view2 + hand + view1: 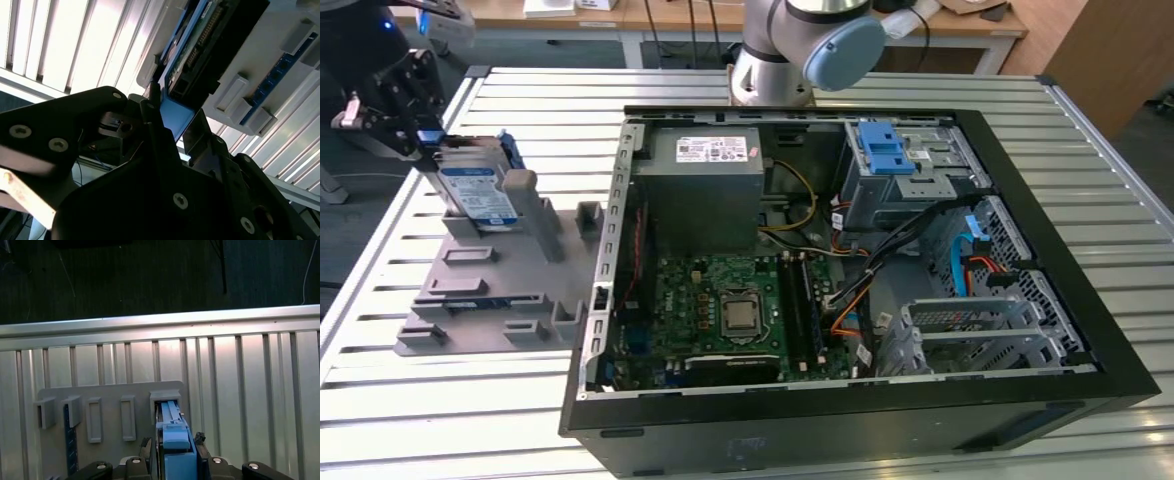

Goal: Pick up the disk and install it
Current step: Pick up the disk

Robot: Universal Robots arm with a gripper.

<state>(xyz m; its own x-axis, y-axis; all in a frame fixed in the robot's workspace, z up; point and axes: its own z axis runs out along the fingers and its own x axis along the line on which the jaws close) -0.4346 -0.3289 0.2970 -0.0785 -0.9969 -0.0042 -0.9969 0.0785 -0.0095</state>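
The disk (478,190) stands on edge in a slot of the grey fixture (494,290) on the exterior view's left; it is silver with a blue-and-white label and a blue carrier. My gripper (424,130) is at its far upper end. In the first wrist view the blue carrier of the disk (176,460) sits between the black fingertips (200,439) of my gripper (172,442), which press on both sides. The second wrist view looks along my gripper (172,125) at the disk (200,45), its blue end caught between the fingers.
An open computer case (1067,390) lies to the exterior view's right of the fixture, with a grey power supply (714,180), a motherboard (734,310) and a blue-latched drive cage (901,165). The arm's base (774,60) stands behind the case. A thin blue strip (67,440) rests in the fixture.
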